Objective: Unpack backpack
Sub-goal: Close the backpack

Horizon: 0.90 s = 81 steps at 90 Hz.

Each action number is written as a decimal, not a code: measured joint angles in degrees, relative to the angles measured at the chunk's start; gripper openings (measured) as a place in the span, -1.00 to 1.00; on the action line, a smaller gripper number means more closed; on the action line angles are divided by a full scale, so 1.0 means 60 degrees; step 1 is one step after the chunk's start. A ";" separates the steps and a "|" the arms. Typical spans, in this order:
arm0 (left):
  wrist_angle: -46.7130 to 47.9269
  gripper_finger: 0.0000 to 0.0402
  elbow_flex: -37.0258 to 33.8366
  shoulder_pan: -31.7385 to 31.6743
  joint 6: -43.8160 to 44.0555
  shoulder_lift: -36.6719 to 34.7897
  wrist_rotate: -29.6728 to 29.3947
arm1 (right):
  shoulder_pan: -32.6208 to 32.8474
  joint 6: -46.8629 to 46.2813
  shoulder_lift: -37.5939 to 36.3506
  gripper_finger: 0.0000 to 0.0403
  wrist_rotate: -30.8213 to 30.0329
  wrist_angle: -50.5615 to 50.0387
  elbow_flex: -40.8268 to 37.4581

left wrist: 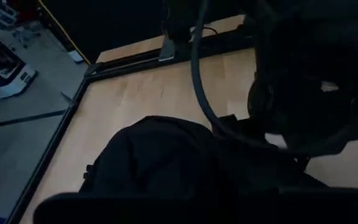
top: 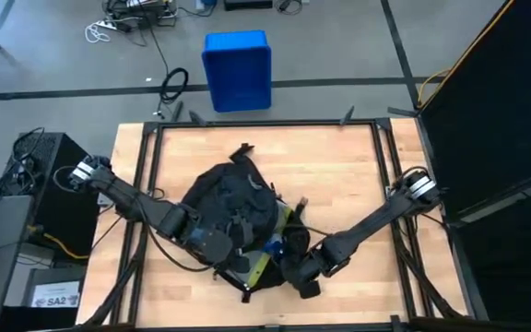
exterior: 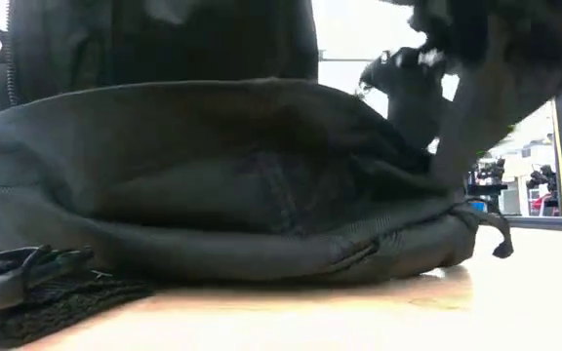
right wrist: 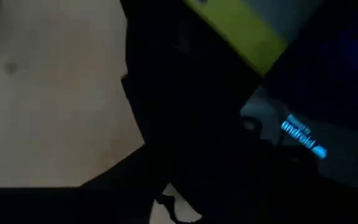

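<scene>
The black backpack (top: 233, 205) lies flat in the middle of the wooden table (top: 339, 175), its rounded top toward the far edge. It fills the low view (exterior: 222, 185). At its near end a yellow-green strip (top: 264, 260) and something blue (top: 271, 247) show. My left gripper (top: 219, 244) sits over the backpack's near left part. My right gripper (top: 295, 266) is down at the near right corner, by the yellow-green strip (right wrist: 241, 25). The right wrist view also shows a dark thing with blue lettering (right wrist: 302, 134) inside. Both grippers' tips are lost in black fabric.
Black frame rails (top: 146, 184) run along the table's left, right and far sides. On the floor beyond the far edge stands a blue bin (top: 238, 69). A tall black panel (top: 496, 111) stands at the right. Bare wood shows left and right of the backpack.
</scene>
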State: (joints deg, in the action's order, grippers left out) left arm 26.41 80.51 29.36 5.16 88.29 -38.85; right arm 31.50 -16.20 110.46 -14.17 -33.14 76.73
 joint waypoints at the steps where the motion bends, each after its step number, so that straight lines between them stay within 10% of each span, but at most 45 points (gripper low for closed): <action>1: 0.0017 -1.00 0.0000 0.0005 0.0003 0.0000 0.0000 | -0.0002 -0.0044 0.0040 0.03 -0.0037 -0.0037 0.0000; 38: 0.0429 -1.00 -0.0010 0.0062 0.0468 0.0000 0.0004 | 0.0244 -0.1070 0.0451 0.19 -0.0490 -0.0877 -0.0007; 68: 0.0471 -1.00 -0.0011 0.0062 0.0472 0.0000 0.0010 | 0.0787 -0.1248 0.0443 -0.88 -0.1784 -0.2102 -0.0011; 81: 0.0487 -1.00 -0.0011 0.0062 0.0472 0.0000 0.0006 | 0.0868 -0.1892 0.0249 -0.95 -0.2390 -0.3180 0.0071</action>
State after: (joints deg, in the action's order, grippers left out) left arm 29.34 80.44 29.74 7.99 88.29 -38.81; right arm 36.71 -27.55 111.95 -28.51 -52.22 77.15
